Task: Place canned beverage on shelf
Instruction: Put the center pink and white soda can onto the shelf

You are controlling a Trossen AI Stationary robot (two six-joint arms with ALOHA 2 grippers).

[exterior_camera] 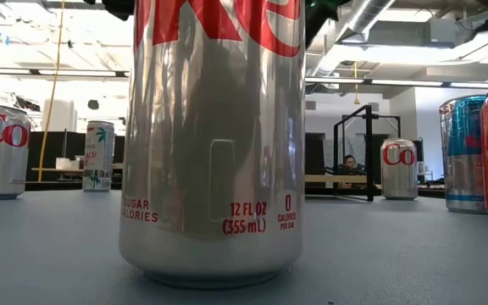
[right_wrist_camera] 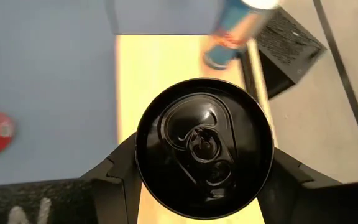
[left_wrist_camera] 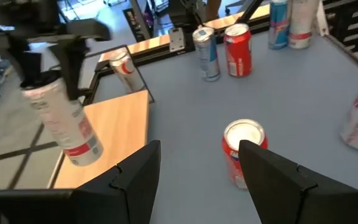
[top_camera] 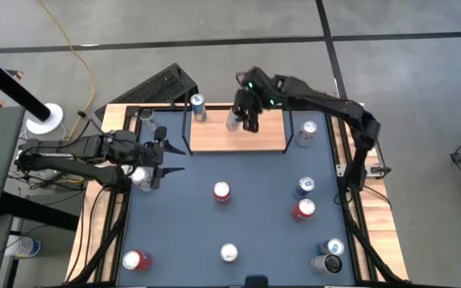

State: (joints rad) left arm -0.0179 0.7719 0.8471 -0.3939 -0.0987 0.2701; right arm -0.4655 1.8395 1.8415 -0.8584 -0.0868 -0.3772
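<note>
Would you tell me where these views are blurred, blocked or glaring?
Low view: one silver can fills the frame; ceiling lights glare behind. Left wrist view: the can held by the right gripper is blurred. Right wrist view: the can top looks very dark.

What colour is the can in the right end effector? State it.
Silver with a red band near its base; its top looks black. Left wrist view shows the can best.

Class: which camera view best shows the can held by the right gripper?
The left wrist view: the silver can shows side-on, hanging over the shelf. The right wrist view shows only its dark top; the high view mostly hides it under the right gripper; the low view misses it.
</note>
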